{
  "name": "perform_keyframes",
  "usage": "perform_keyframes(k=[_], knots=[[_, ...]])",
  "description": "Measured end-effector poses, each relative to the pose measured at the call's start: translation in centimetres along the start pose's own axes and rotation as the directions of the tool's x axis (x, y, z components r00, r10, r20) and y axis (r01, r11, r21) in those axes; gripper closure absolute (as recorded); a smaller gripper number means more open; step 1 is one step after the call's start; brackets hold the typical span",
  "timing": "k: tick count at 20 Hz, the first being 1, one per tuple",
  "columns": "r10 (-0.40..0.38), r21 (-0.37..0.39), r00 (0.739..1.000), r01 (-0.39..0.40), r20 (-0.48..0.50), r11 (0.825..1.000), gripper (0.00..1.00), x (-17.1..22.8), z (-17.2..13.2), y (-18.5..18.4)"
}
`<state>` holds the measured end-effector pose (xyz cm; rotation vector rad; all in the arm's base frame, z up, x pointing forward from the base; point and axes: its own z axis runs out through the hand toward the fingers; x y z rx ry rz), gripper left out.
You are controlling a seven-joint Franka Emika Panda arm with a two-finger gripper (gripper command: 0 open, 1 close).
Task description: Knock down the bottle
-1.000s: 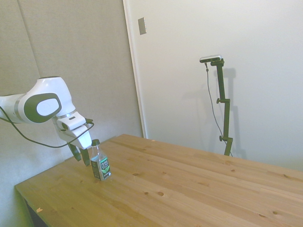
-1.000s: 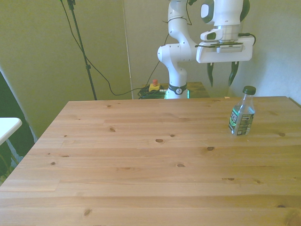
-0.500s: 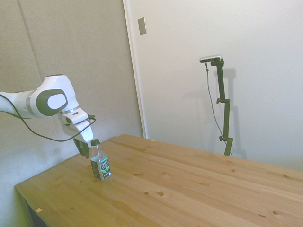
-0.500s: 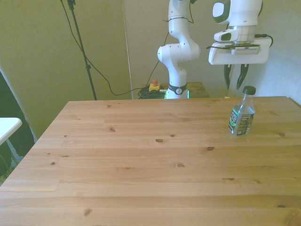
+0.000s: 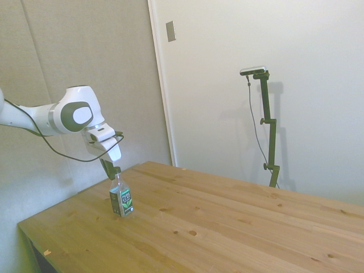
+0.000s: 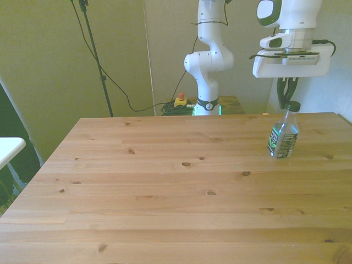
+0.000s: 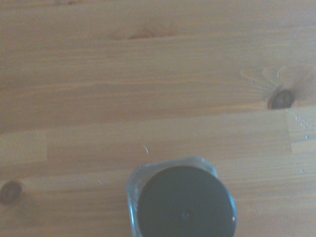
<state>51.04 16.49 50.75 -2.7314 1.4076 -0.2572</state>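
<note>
Side view first, from left to right: the white arm (image 5: 54, 116) enters from the frame's left edge, and its gripper (image 5: 112, 169) now hangs just behind the bottle (image 5: 121, 197), fingertips level with the dark cap (image 5: 117, 170). A second ago the gripper stood lower and further left, beside the bottle's shoulder, with its fingers spread; since then it has risen, slid across to just behind the cap, and drawn its fingers narrow, nearly together, gripping nothing. The bottle has not moved: it stands upright at the lower left of the table (image 5: 227, 222), near the table's left corner.

My reading is that the fingers are now lined up to push the cap sideways, so the toppling stroke has yet to come.

Front view, at the upper right: the gripper (image 6: 288, 99) hangs from its white flange just behind the bottle (image 6: 284, 133), which stands upright near the table's right edge.

Whether the fingertips touch the cap cannot be told; they overlap it in both outer views. Wrist view shows only the cap (image 7: 185, 202) from above, blurred and cut off by the frame's lower edge, over bare planks.
</note>
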Motion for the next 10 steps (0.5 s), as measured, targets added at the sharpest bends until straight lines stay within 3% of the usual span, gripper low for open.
perform_keyframes(k=[6, 10], knots=[[0.040, -0.010, 0.999, -0.040, -0.022, 0.999, 1.00, 1.3, 3.1, -5.5], [0.058, 0.030, 0.998, -0.057, -0.027, 0.998, 1.00, 3.0, 4.2, -7.3]])
